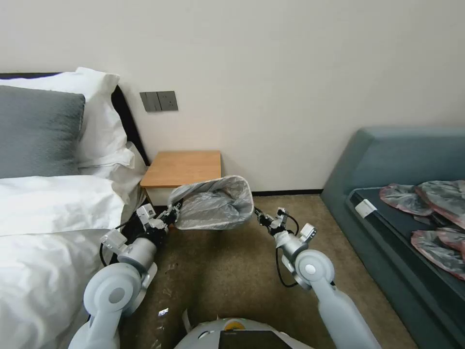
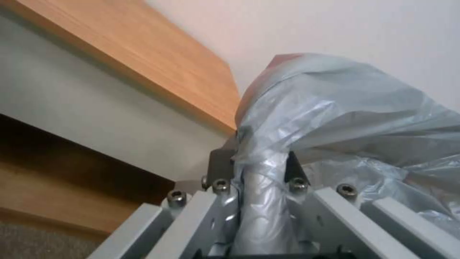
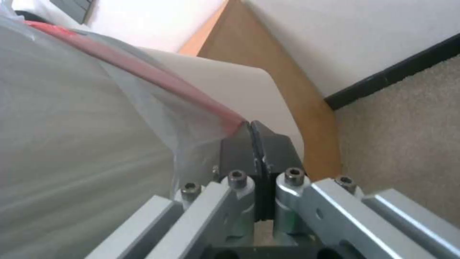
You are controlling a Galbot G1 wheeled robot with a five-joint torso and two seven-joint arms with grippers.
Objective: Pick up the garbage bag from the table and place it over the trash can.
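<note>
beige carpet, table (image 1: 183,167) against wall by bed. left gripper (image 1: 173,212) and right gripper (image 1: 260,217) each clamped on garbage bag (image 1: 213,202) rim, stretched open mid-air.

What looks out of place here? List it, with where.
Crumpled spare bags lie strewn on the sofa, and a shiny scrap litters the carpet. The garbage bag hangs tilted, stretched between the left claw and right claw, both shut on it.

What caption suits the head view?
Left gripper and right gripper hold the bag stretched open between them, in front of the table.
</note>
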